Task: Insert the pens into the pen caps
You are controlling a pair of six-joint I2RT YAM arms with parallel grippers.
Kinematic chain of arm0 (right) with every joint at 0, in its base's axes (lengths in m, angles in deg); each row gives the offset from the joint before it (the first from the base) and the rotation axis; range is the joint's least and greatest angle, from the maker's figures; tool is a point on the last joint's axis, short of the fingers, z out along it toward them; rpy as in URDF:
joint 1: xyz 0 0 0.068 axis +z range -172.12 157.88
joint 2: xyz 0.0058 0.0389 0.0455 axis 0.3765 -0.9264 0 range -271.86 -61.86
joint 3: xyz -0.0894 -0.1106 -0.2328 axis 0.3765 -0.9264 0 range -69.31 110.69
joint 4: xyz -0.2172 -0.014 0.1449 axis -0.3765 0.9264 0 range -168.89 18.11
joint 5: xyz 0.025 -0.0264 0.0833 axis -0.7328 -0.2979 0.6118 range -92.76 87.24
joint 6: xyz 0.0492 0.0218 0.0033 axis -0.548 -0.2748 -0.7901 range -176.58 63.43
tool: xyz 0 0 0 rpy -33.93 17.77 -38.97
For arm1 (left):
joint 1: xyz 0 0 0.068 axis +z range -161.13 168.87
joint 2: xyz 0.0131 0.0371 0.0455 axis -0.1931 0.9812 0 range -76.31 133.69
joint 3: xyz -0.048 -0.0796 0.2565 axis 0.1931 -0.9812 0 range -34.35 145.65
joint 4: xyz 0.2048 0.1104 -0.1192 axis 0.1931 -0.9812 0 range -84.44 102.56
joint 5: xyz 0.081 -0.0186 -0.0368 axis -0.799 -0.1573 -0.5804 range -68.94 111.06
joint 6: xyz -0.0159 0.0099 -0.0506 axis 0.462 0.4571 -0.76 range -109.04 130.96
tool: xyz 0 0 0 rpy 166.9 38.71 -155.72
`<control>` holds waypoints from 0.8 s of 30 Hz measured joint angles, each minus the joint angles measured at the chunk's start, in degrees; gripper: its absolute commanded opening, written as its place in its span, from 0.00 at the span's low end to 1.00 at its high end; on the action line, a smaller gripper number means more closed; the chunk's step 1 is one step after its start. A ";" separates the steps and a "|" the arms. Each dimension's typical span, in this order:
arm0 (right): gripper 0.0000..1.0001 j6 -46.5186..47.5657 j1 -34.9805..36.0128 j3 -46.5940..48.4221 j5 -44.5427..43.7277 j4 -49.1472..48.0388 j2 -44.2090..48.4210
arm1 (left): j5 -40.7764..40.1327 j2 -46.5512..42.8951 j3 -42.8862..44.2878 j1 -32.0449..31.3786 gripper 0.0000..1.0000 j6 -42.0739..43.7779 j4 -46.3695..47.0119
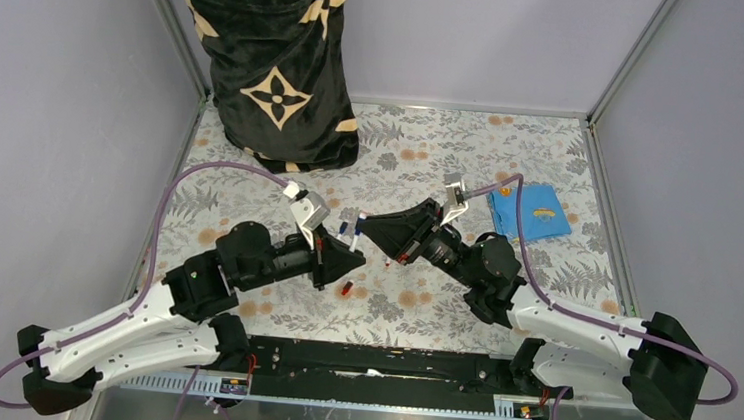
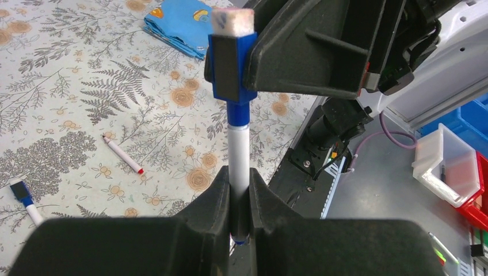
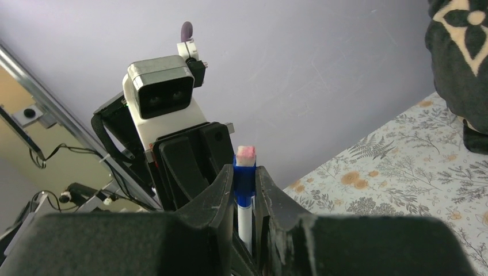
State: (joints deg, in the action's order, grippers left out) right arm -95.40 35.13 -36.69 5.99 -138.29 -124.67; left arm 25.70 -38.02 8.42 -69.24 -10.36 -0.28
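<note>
above the table (image 1: 433, 145), left jaws clamped on pen (image 2: 238, 155), right jaws clamped on its blue cap (image 2: 230, 69)

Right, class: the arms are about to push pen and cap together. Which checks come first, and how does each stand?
1. Left gripper shut on white pen: ok.
2. Right gripper shut on blue cap: ok.
3. Pen and cap in line: ok in the left wrist view.
4. Cap fully seated: cannot tell; the pen's blue neck shows below it.
5. Red-tipped pen lying apart from both grippers: ok.
</note>
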 measured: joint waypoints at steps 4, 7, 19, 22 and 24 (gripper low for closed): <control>0.03 1.22 0.00 0.00 1.92 -1.55 -0.68 | -0.22 -1.29 -0.42 -0.09 0.00 -0.20 -0.13; 0.07 1.92 0.00 0.35 3.06 -2.01 -1.27 | -0.46 -1.99 -0.48 -0.35 0.00 -0.20 -0.70; 0.25 3.26 -0.04 1.29 4.46 -1.64 -1.79 | -0.92 -2.64 -0.48 -0.37 0.00 -0.17 -1.18; 0.27 3.26 -0.04 1.29 4.50 -1.57 -1.75 | -0.92 -2.64 -0.48 -0.37 0.00 -0.17 -1.20; 0.29 3.26 -0.04 1.29 4.72 -1.42 -1.73 | -0.96 -2.64 -0.48 -0.37 0.00 -0.17 -1.18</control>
State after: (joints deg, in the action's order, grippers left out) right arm -92.15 35.09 -35.40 10.71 -139.71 -126.39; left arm 24.74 -40.67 7.94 -69.61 -10.53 -1.46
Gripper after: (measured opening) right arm 0.269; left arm 0.167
